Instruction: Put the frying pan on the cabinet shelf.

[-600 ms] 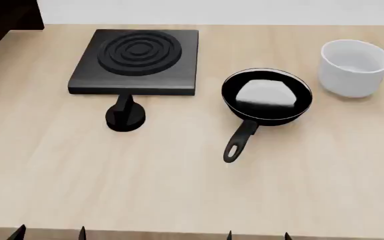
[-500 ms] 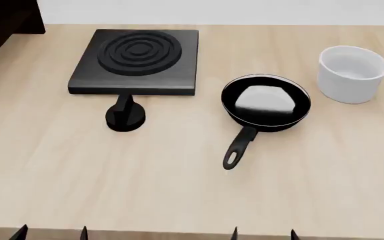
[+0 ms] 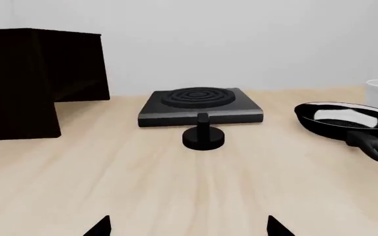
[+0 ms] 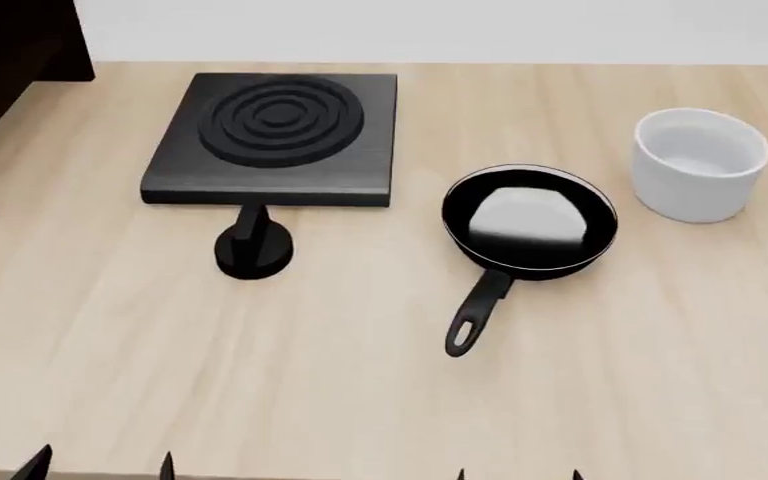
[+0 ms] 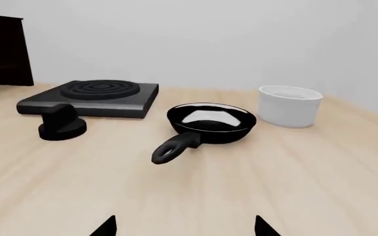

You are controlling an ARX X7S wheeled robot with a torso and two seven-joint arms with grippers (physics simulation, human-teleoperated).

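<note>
The frying pan (image 4: 531,220) sits on the light wooden table, right of centre, its long handle (image 4: 475,312) pointing toward me with a loop hole at the end. It also shows in the right wrist view as the frying pan (image 5: 210,122) and in the left wrist view as the frying pan (image 3: 346,120). The dark cabinet (image 4: 4,70) stands at the far left; its shelf board is not clearly visible. My left gripper (image 4: 101,466) and right gripper (image 4: 518,474) hover at the table's near edge, both open and empty, well short of the pan.
A square black stove plate (image 4: 275,135) with concentric rings lies behind a small black knob (image 4: 253,248). A white cylindrical pot (image 4: 699,165) stands to the right of the pan. The cabinet (image 3: 25,81) looms to one side of the stove in the left wrist view.
The head view has shifted, so all table objects sit slightly lower in the picture. Nothing on the table has moved, and the fingertips stay at the near edge.
</note>
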